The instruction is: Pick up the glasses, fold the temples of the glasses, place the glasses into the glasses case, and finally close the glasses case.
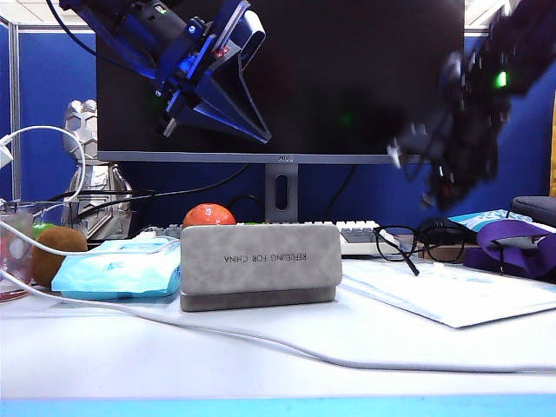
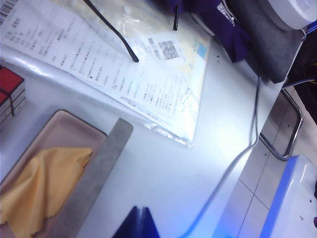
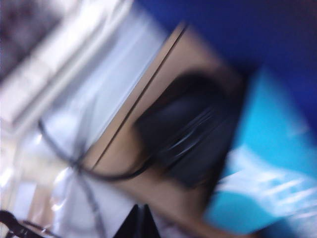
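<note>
The grey glasses case (image 1: pixel 259 265) stands near the middle of the white tabletop (image 1: pixel 261 365), its lid up and a yellow cloth (image 2: pixel 39 186) lying in the tan lining. The black glasses (image 1: pixel 420 242), temples (image 2: pixel 111 30) unfolded, rest to its right on a plastic-sleeved paper sheet (image 1: pixel 452 291). The left pincer (image 2: pixel 140 214) hangs high in front of the monitor, pressed together and empty. The right pincer (image 3: pixel 139 212), blurred, hovers above the glasses, tips also together, pinching nothing.

An office desk: a monitor (image 1: pixel 278 78) and keyboard (image 1: pixel 356 233) stand on a white surface (image 1: pixel 261 365), blue partition walls (image 1: pixel 43 95) behind, printed papers (image 2: pixel 124 64) and cables (image 1: pixel 261 340) about.
</note>
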`<state>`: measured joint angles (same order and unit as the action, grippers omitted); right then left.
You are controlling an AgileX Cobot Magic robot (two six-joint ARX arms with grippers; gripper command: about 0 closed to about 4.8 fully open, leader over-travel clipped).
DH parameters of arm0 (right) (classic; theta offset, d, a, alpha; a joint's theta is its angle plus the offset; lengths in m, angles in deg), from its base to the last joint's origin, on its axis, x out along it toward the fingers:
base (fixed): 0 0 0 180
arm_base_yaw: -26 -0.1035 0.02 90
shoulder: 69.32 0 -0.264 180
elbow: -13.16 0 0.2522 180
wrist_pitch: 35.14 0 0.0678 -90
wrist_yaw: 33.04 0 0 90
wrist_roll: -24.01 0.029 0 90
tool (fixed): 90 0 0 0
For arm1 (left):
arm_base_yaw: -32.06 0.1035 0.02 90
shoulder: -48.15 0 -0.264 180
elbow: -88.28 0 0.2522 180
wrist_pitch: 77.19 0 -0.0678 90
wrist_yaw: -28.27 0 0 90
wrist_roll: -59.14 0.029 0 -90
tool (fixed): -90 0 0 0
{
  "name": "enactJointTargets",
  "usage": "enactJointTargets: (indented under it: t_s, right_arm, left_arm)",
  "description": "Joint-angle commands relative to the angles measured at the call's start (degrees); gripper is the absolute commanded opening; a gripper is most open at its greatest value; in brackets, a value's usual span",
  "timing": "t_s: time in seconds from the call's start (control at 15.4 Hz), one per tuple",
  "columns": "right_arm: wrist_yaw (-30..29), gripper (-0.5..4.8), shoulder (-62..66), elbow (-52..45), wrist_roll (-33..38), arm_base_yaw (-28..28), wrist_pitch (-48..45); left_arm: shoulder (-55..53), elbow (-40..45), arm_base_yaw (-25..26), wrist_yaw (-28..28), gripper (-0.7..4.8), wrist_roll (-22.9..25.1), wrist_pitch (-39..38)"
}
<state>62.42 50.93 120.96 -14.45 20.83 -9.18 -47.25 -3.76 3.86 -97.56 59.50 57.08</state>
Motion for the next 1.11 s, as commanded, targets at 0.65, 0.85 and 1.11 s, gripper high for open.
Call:
enactJointTargets:
  t_s: [0.65,0.85,1.11]
  right_arm:
    - [-28.72,0.03,-2.12,0.57,21.22,2.38,17.77]
    - [-31.1,0.04,-5.75,0.57,23.21,2.23,18.67]
    - [-32.28,1.1,-8.44,0.57,-2.73,2.19,24.26]
  left_arm:
    - [0.09,-0.13,-0.04,-0.39,0.17,0.22,0.72]
    - [0.09,-0.13,-0.04,-0.39,0.17,0.22,0.7]
    - [0.09,-0.13,-0.04,-0.39,0.17,0.22,0.76]
